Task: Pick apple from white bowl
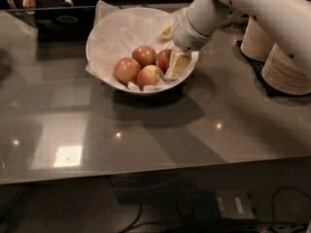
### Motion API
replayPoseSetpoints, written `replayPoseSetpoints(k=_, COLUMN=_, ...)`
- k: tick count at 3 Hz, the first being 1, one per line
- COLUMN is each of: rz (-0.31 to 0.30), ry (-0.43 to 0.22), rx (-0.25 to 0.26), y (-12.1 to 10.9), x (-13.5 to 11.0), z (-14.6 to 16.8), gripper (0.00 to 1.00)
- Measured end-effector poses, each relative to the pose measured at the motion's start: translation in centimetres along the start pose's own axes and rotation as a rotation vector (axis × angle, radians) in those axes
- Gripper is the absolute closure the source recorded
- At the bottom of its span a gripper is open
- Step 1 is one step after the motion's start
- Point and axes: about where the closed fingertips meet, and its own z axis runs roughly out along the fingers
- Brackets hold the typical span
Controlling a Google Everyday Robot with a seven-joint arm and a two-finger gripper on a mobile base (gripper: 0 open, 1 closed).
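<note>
The apple, the darkest red of the four, lies at the right side of the white bowl, upper centre of the frame, pressed between a paler apple on its left and the gripper on its right. The gripper is down inside the bowl and touches or nearly touches the apple's right flank; it is still part open and has not closed on the fruit. The apple is likely firm, fairly heavy for its size and smooth-skinned, so it could roll or slip under a glancing pinch. A hold across its widest middle, from opposite sides, looks safest, with moderate force so as not to bruise it. The crinkled paper liner is soft and could snag or lift with the fruit. Room is tight: two more apples crowd the lower left, and the bowl's rim rises just behind the gripper. Straight up looks the clearest way out. To the right, the stacks of paper plates stand near the arm, while the grey table in the lower frame offers open room.
</note>
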Motion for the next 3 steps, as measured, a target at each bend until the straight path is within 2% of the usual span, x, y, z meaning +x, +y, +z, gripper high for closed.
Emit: replayPoseSetpoints(k=3, rz=0.021, ry=0.009, rx=-0.017, y=0.7, x=1.6, z=0.7, gripper=0.33)
